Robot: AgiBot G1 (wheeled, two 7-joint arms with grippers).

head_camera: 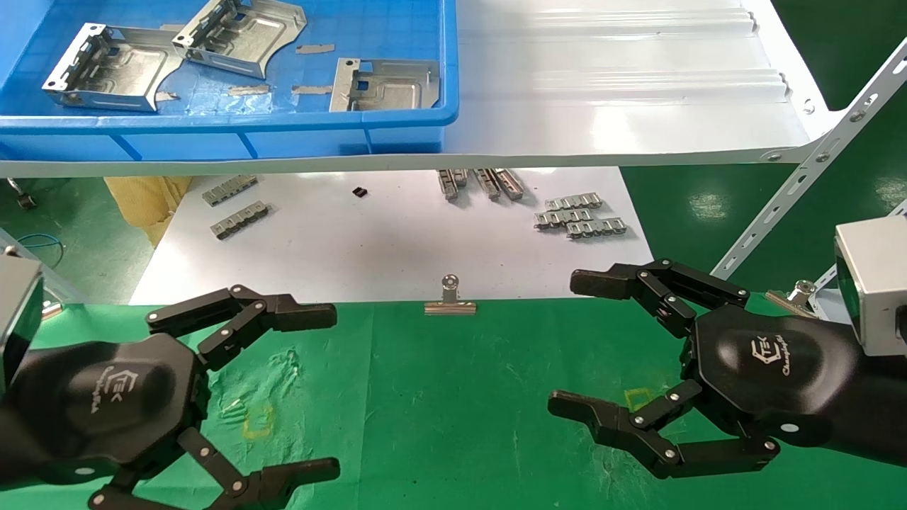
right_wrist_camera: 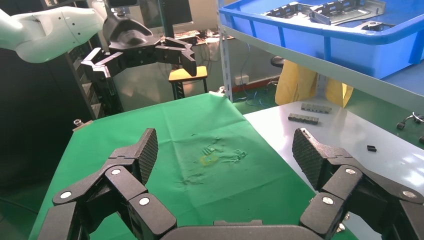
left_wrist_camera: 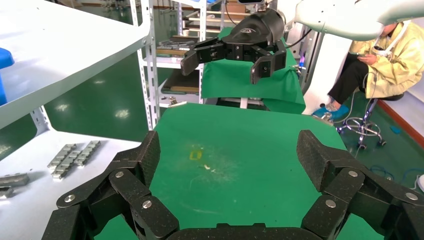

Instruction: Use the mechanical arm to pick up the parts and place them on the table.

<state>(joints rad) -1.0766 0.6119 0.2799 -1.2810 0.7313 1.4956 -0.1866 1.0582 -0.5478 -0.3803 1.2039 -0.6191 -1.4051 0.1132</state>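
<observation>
Three silvery sheet-metal parts lie in a blue bin (head_camera: 227,124) on the white shelf: one at the left (head_camera: 106,67), one in the middle (head_camera: 241,32), one at the right (head_camera: 386,85). They also show in the right wrist view (right_wrist_camera: 325,9). My left gripper (head_camera: 333,389) is open and empty over the green table (head_camera: 453,397) at the near left. My right gripper (head_camera: 567,343) is open and empty over the table at the near right. Each wrist view shows wide-apart fingers (left_wrist_camera: 142,155) (right_wrist_camera: 145,150) with only green cloth between them.
A white sheet (head_camera: 368,241) beyond the cloth holds small grey notched strips (head_camera: 577,216) (head_camera: 237,205) and a small black piece (head_camera: 360,191). A silver binder clip (head_camera: 450,297) sits at the cloth's far edge. A slotted shelf brace (head_camera: 815,163) slants at the right. Yellow squares (head_camera: 258,421) mark the cloth.
</observation>
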